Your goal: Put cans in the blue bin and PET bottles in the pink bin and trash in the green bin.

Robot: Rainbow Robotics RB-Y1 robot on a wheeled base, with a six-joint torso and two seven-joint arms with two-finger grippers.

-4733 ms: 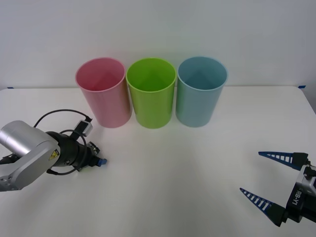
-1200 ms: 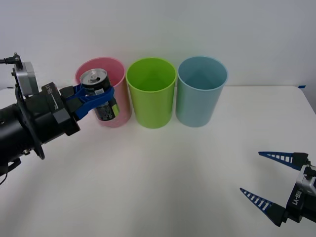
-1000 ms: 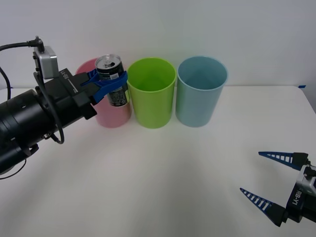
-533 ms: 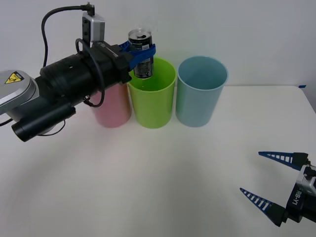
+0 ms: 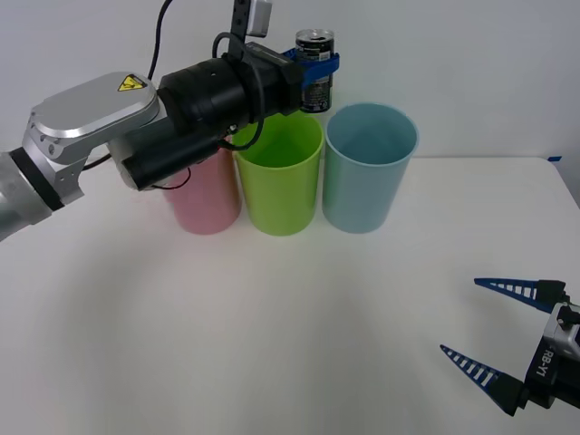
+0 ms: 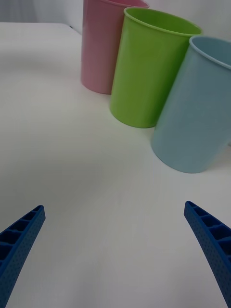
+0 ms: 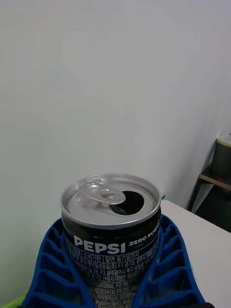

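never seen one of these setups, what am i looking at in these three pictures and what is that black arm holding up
This is a two-armed robot sorting rubbish at a white table. The wide picture comes from a camera above the arms, looking down; the other two come from cameras on each wrist.

Three tall cups stand in a row: a pink bin, a green bin and a blue bin.

The left pincer has its blue fingers closed around a small black can, held upright in the air above the gap between the green and blue bins. Its wrist camera shows the can's opened top up close.

The right pincer rests open near the table's front corner, holding nothing.
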